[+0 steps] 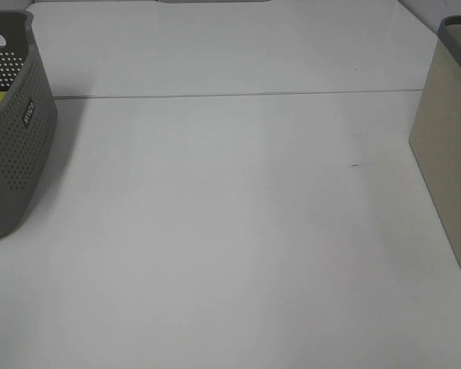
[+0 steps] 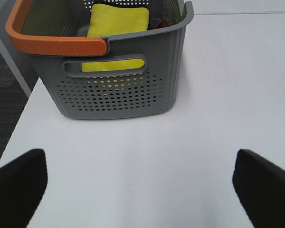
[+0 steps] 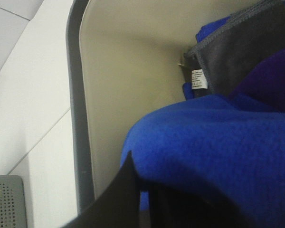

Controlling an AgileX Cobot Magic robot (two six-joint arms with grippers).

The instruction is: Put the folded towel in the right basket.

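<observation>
A folded blue towel [image 3: 218, 152] fills the right wrist view and bulges over my right gripper [image 3: 147, 190], which looks shut on it. Both black fingers show. The towel hangs inside the beige right basket [image 3: 118, 80], above other cloths: a grey one [image 3: 247, 52] and a purple one [image 3: 270, 80]. The beige basket [image 1: 446, 138] stands at the right edge of the exterior view. My left gripper [image 2: 140, 190] is open and empty above the table, apart from the grey left basket [image 2: 118, 95]. Neither gripper shows in the exterior view.
The grey perforated basket [image 1: 15, 154] with an orange handle [image 2: 52, 42] stands at the table's left edge and holds a folded yellow towel [image 2: 118, 19]. A seam [image 1: 238, 94] crosses the white table between the baskets. The table's left edge drops to dark floor [image 2: 4, 95].
</observation>
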